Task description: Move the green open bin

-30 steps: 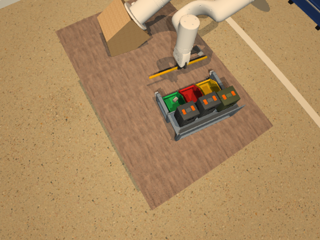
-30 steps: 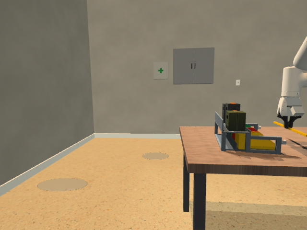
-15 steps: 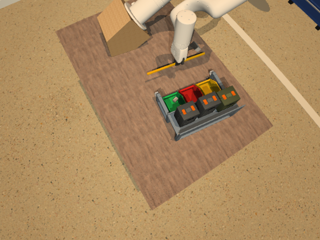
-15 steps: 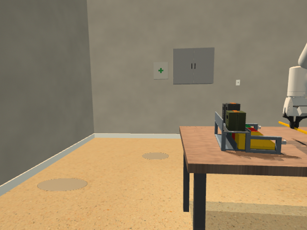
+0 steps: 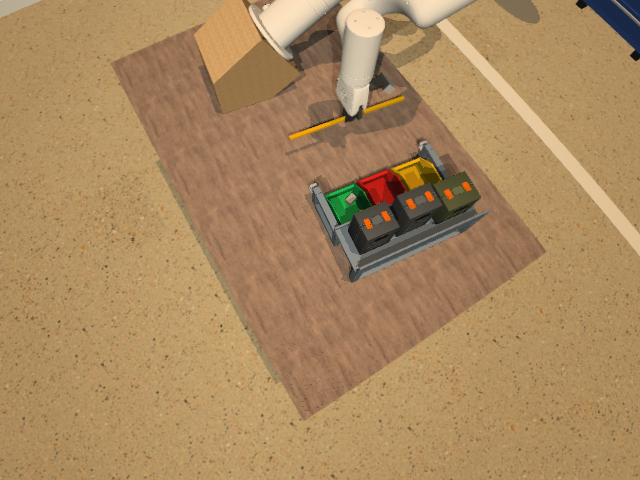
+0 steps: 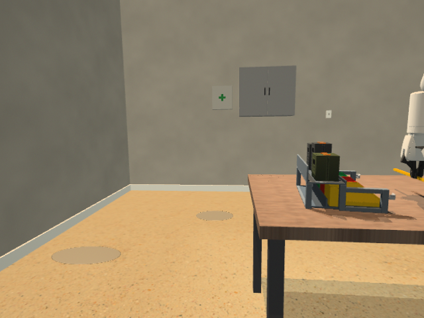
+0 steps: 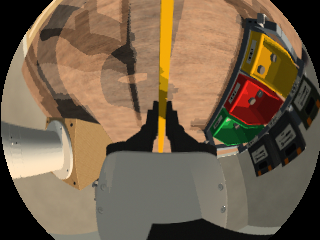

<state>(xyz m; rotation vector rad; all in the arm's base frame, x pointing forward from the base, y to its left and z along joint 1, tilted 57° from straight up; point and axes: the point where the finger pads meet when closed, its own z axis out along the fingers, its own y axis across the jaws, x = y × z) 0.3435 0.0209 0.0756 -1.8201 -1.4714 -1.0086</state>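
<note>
Shelf rack (image 5: 330,235) is sitting mid-table, its three open bins facing the arm side. Three closed cases are standing on the upper tier, overhanging the rear of the green bin (image 5: 345,205), red bin (image 5: 381,186) and yellow bin (image 5: 415,173); access from above is looking partly blocked. The yellow bar (image 5: 320,126), clamped in the gripper (image 5: 353,116), is hanging crosswise before the bin fronts. Wooden wedge (image 5: 242,56) is carrying the arm's base.
</note>
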